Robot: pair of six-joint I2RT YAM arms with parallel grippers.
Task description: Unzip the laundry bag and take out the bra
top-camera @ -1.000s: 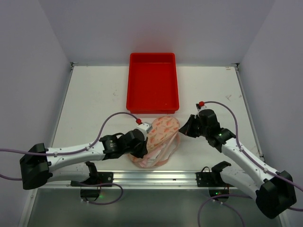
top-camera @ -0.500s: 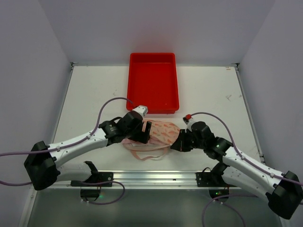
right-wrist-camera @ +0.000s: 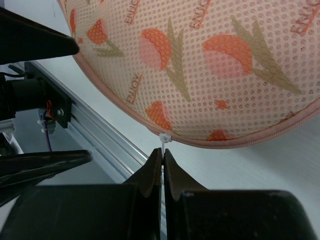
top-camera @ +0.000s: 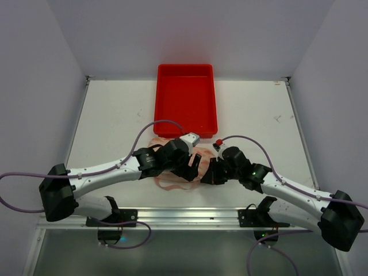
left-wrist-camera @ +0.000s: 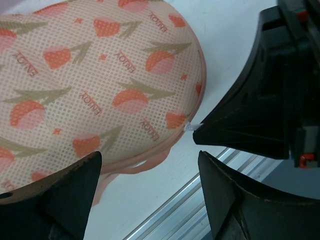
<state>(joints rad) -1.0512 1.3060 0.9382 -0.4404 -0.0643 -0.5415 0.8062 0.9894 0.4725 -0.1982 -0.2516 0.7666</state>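
As far as my three feeds show, tally: two grippers, one laundry bag, one red tray, one rail.
Left gripper [left-wrist-camera: 149, 161]: fingers [left-wrist-camera: 65, 200] spread wide and clamping nothing, poised over the bag's near rim.
Pink bands [top-camera: 169, 185]: pale loops poking out from under the bag's near-left side, lying on the table [top-camera: 115, 115].
Bra: I can't make it out for certain; those bands may belong to it, but the overhead view is too coarse for me to say.
Laundry bag [top-camera: 199, 156]: centre of the table, just in front of the tray, between my two wrists, domed mesh side up.
Print: orange-red tulips on olive stems, plus the word "ENJOY" in orange capitals, repeated. I read at least five in the left wrist view, upside down there.
Red tray [top-camera: 156, 106]: behind the bag toward the far edge, apart from both grippers.
Zip pull [right-wrist-camera: 164, 137]: one small white tab on the pink trim; the zip beside it runs closed.
Right gripper [right-wrist-camera: 162, 154]: clenched on that tab, fingertips pressed together just off the rim.
Rail [top-camera: 184, 215]: aluminium bar along the near edge, in front of the bag.
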